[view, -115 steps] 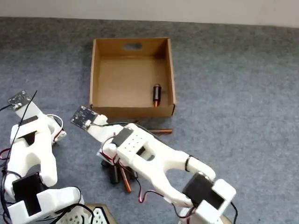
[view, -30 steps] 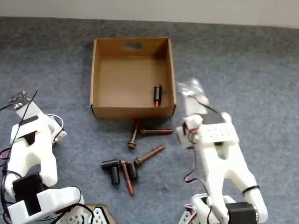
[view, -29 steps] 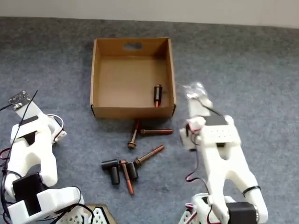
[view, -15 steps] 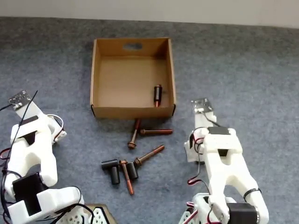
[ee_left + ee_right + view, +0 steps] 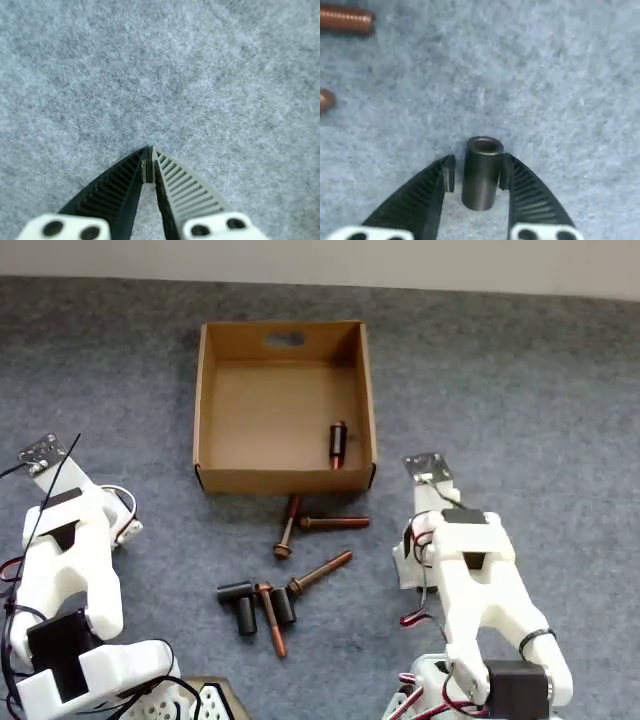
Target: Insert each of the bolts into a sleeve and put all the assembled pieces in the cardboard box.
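My right gripper [image 5: 476, 172] is closing on a black sleeve [image 5: 481, 175], which lies on its side between its ribbed fingers on the carpet. In the high view the right arm [image 5: 462, 565] sits right of the loose parts. Copper bolts lie on the carpet below the cardboard box [image 5: 205, 400]: two near its front wall [image 5: 288, 525] [image 5: 333, 523], and two lower down [image 5: 320, 572] [image 5: 270, 618]. Three black sleeves [image 5: 236, 592] [image 5: 245, 616] [image 5: 283, 606] lie among them. One assembled piece [image 5: 337, 443] rests inside the box. My left gripper [image 5: 149, 156] is shut and holds nothing.
The left arm [image 5: 62, 540] stands at the near left, away from the parts. Two bolt ends [image 5: 345, 19] [image 5: 325, 100] show at the edge of the right wrist view. Grey carpet [image 5: 540, 390] stretches open to the right of the box.
The right arm left the parts pile, swung out right of the box, then drew back toward the near edge. The left arm stayed still.
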{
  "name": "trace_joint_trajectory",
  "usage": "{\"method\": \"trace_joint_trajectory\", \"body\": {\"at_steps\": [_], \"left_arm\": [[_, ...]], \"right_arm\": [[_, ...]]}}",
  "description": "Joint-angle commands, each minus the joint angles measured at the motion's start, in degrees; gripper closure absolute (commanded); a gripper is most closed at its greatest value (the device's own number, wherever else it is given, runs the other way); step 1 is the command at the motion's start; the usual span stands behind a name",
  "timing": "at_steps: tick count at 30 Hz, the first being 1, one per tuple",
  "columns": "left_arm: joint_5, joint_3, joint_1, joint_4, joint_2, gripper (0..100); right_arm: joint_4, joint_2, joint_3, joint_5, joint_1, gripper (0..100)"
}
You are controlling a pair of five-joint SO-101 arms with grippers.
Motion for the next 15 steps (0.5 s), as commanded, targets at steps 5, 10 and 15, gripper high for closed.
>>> {"method": "trace_joint_trajectory", "body": {"at_steps": [5,10,15], "left_arm": [[0.26,-2.15,0.66,-0.79,-0.48,97],[0.26,-2.15,0.66,-0.79,-0.48,97],[0.26,-2.15,0.75,-0.79,-0.48,97]], "right_arm": [[-5.32,7.6,-1.45,2.37,2.59,90.8],[0.04,-2.07,-1.71,2.55,2.51,99.5],[9.8,-23.25,-4.0,2.55,2.42,99.2]]}}
